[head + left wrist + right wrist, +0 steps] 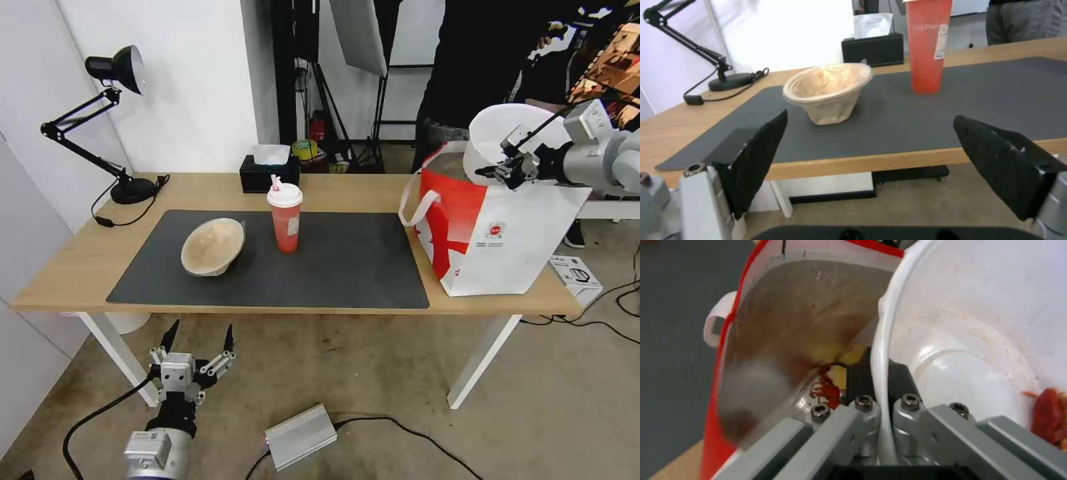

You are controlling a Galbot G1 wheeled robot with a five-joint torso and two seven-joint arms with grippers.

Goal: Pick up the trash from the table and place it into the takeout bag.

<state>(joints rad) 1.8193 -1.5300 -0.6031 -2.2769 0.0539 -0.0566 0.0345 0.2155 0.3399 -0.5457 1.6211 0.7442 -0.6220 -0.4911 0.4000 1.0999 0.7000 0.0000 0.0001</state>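
Now your right gripper (pixel 505 175) pinches the white bowl's (pixel 493 137) rim, tilted over the bag (pixel 493 233) for dropping; your left gripper (pixel 197 343) waits wide open, empty, near the table (pixel 73 267).

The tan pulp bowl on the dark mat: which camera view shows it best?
The left wrist view: the tan pulp bowl is near, tilted, its inside visible. The head view shows the bowl smaller, from above.

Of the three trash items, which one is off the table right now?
The white bowl: the right end effector pinches its rim above the bag. The tan bowl and red cup sit on the mat.
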